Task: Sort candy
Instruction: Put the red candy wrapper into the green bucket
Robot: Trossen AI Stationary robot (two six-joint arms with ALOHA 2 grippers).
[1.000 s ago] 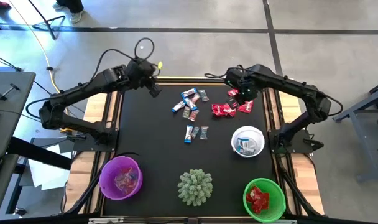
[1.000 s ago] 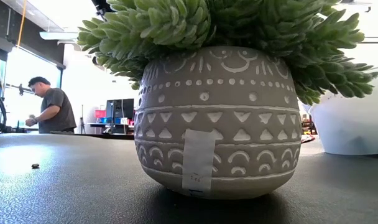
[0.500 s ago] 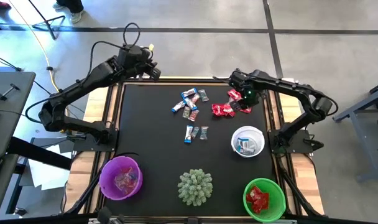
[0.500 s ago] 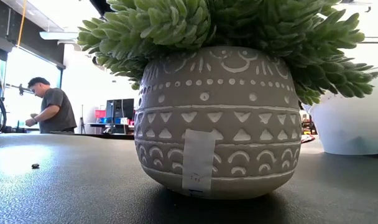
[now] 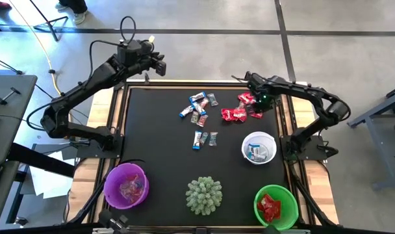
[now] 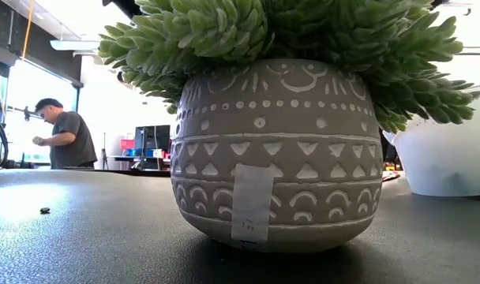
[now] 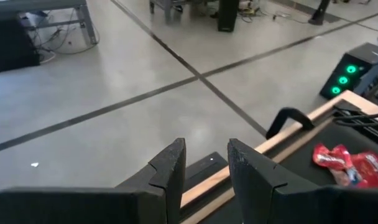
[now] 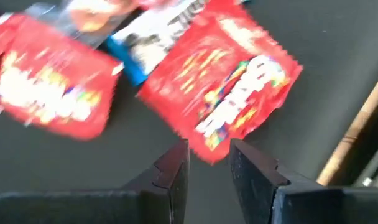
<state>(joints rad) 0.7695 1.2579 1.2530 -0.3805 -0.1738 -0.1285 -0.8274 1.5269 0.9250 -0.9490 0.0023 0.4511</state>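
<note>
Small wrapped candy lies loose on the black table mat: blue-and-white and pinkish pieces, two more, and red packs. My right gripper hangs low over the far right of the red packs. In its wrist view a red pack lies flat just ahead of the fingers, which show only a narrow slit and hold nothing. My left gripper is raised beyond the table's far left corner, empty, with the same narrow slit.
Along the near edge stand a purple bowl, a spiky green plant in a patterned pot, and a green bowl holding red packs. A white bowl sits right of centre. A person stands in the room behind.
My left gripper has risen and drawn back from over the table's far left part to beyond its far left corner. My right gripper has come down to low over the red packs. The candy lies as before.
</note>
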